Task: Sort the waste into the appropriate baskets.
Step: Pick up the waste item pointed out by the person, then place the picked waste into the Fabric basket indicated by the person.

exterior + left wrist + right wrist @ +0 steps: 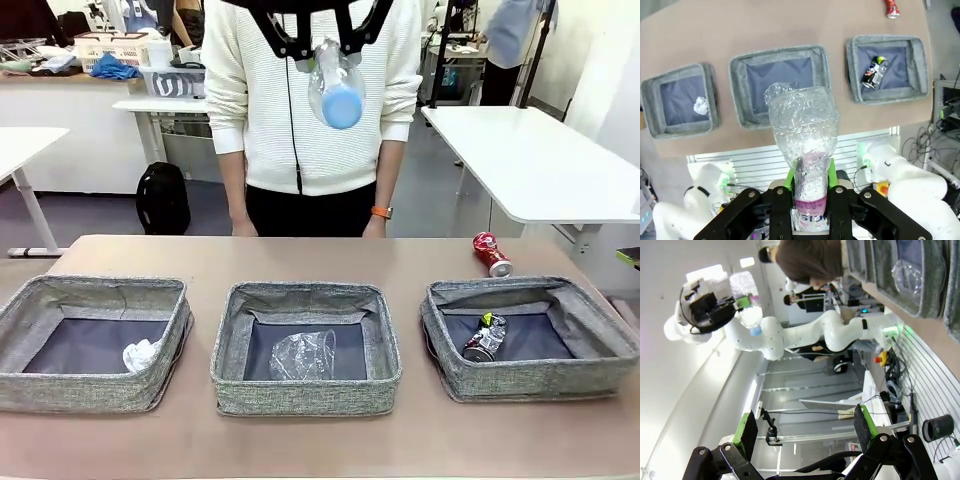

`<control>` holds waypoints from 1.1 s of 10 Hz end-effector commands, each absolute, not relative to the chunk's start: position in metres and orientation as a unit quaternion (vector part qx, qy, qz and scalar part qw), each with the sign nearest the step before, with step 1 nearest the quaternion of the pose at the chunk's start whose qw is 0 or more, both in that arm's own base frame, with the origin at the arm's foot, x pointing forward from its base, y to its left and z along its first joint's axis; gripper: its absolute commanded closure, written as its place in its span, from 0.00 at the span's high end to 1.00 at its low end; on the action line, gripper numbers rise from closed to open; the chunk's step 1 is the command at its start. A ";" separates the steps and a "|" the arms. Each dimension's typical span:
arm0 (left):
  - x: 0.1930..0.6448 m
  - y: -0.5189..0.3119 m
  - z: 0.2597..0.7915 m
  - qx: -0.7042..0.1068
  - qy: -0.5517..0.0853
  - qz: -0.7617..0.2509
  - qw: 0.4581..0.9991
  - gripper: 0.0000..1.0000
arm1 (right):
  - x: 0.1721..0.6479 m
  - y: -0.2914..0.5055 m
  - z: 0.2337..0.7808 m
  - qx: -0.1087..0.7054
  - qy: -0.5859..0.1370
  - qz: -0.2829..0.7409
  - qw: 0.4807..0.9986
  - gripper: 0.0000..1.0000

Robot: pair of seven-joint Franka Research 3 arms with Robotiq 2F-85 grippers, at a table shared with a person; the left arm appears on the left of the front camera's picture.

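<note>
Across the brown table [300, 260] sit three baskets [305, 395]. Above, the left gripper [810, 175] clamps the bottle [802, 125]; the right gripper [804, 420] gapes empty.

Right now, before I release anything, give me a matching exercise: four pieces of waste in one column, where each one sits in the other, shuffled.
Things:
1. plastic bottle
2. clear cup
3. paper wad
4. red can

Places:
A. on the table, beyond the right basket
B. in the left basket
C. held in the left gripper, high above the table
D. in the middle basket

Pairs: 1-C, 2-D, 3-B, 4-A.
</note>
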State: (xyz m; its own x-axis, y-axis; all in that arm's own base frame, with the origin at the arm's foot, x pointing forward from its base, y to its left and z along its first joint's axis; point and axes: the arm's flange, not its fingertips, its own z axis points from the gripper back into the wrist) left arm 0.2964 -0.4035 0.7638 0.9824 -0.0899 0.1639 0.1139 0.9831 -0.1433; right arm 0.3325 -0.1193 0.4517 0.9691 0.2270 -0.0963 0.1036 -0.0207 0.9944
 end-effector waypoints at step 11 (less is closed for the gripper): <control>0.292 -0.397 0.769 -0.071 -0.082 -0.047 0.993 0.24 | 0.332 -0.120 0.458 0.713 0.123 0.038 0.689 1.00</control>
State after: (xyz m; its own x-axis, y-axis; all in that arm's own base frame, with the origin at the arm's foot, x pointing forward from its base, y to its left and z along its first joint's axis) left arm 0.2945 -0.4015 0.7661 0.9824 -0.0900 0.1637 0.1138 0.9832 -0.1425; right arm 0.3325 -0.1193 0.4517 0.9691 0.2270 -0.0964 0.1037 -0.0207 0.9944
